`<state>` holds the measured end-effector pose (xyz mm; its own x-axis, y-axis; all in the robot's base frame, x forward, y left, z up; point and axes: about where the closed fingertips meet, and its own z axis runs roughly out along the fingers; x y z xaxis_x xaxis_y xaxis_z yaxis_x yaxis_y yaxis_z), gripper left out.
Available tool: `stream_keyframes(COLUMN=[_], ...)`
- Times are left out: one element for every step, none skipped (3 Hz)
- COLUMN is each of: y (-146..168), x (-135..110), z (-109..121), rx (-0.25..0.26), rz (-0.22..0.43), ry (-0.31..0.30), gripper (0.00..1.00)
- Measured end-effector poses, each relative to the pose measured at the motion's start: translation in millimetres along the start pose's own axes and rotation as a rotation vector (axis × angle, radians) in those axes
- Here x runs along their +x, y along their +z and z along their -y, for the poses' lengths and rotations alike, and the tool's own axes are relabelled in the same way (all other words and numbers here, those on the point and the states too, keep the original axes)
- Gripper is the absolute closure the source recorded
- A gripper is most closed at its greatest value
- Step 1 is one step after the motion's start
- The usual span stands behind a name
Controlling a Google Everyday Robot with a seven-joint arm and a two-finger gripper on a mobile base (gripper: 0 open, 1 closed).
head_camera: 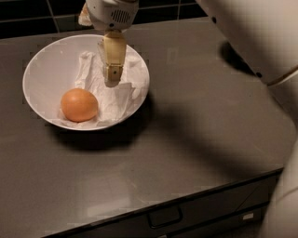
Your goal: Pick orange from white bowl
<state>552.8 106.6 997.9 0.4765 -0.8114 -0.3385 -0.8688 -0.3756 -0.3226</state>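
The orange (79, 105) lies in the front left part of the white bowl (35, 65), on crumpled white paper (118, 100). The bowl stands at the back left of the dark counter. My gripper (113, 78) hangs down over the bowl's right half, above the paper, to the right of and behind the orange. It is apart from the orange and holds nothing that I can see.
My white arm (251, 32) fills the top right corner and casts a shadow on the dark counter (195, 139). A dark tiled wall (37, 14) runs along the back. A drawer with a handle (164, 217) sits below the counter's front edge.
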Motion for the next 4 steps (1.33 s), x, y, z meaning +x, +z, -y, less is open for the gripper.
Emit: stream_keyframes(y=[13,25,37,46], x=[-9,-16,-20,-22], z=[2,-1,-3,0], rx=[-0.020,-0.039,-0.057,-0.070], rz=[0.025,0.049,0.067,0.082], ry=[-0.018,-0.027,-0.033,-0.040], gripper=[0.00,0.11,0.26,0.31])
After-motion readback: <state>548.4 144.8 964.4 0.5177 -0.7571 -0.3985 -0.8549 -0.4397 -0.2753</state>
